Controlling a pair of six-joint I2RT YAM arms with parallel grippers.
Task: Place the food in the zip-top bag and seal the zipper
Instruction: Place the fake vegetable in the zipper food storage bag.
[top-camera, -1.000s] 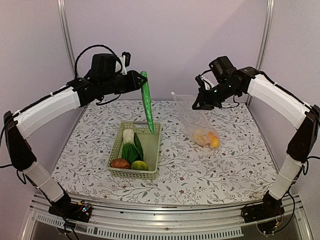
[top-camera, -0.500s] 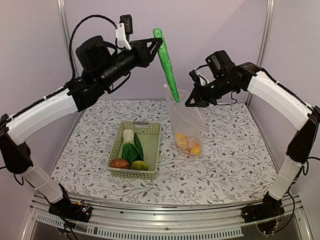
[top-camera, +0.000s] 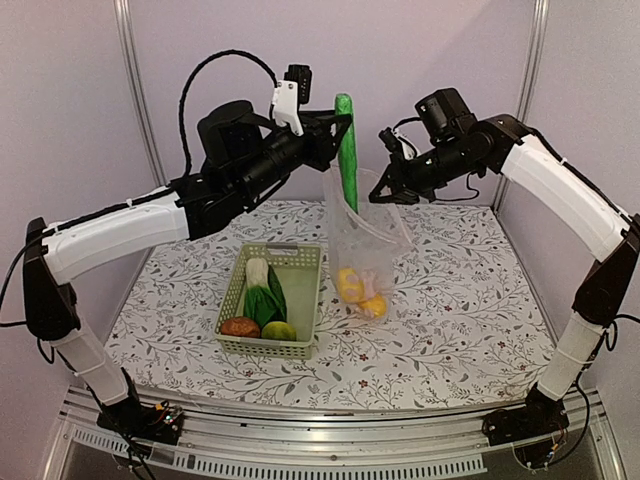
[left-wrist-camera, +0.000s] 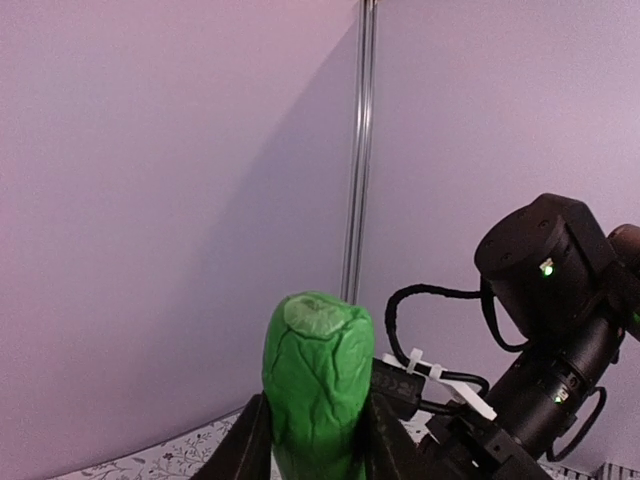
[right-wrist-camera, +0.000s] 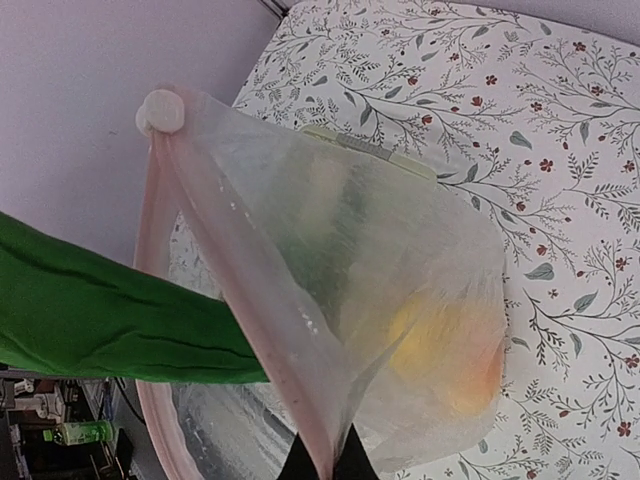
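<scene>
1. One long green cucumber (top-camera: 347, 150), at the far centre of the scene.
2. One clear zip-top bag (top-camera: 385, 232), just right of centre.
3. Two fruits can be counted inside the bag: one yellow fruit (top-camera: 349, 283) and one orange fruit (top-camera: 375, 305). The crinkled plastic may hide more.
4. One pale green basket (top-camera: 313, 296), left of the bag.
5. Four food pieces in the basket: one bok choy (top-camera: 262, 290), one long dark green vegetable, one reddish-brown piece (top-camera: 240, 326) and one yellow-green fruit (top-camera: 279, 330).
6. Two robot arms: one left arm (top-camera: 120, 235) and one right arm (top-camera: 560, 190).
7. Two grippers: one left gripper (top-camera: 343, 122) and one right gripper (top-camera: 384, 193).
8. One flower-patterned table (top-camera: 480, 310).
</scene>
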